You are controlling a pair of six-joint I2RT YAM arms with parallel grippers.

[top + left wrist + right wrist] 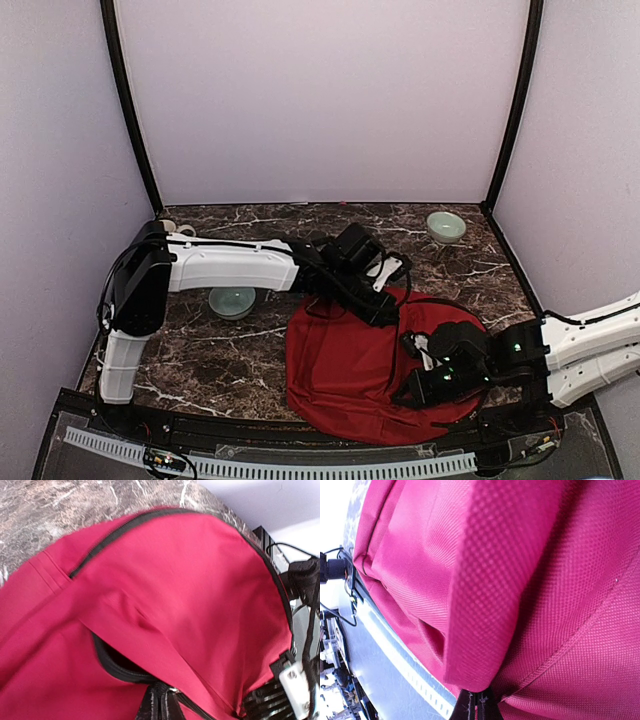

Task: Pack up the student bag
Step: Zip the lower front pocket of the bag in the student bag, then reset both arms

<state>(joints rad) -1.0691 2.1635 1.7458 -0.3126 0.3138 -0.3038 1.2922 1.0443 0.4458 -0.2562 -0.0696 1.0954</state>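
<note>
**Fingers (150, 709) pinched shut on student bag (350, 370), both arms**

Count: one student bag, two pale green bowls. Near bowl (232, 300) partly under left arm, far bowl (445, 226) back right, inside bare. Bag flat on marble table (240, 360), front right; zipper mouth gaping, interior dark, contents unseen. Left gripper (161, 706) clenched on black zipper edge. Right gripper (476, 708) clenched on red fabric fold.
</note>
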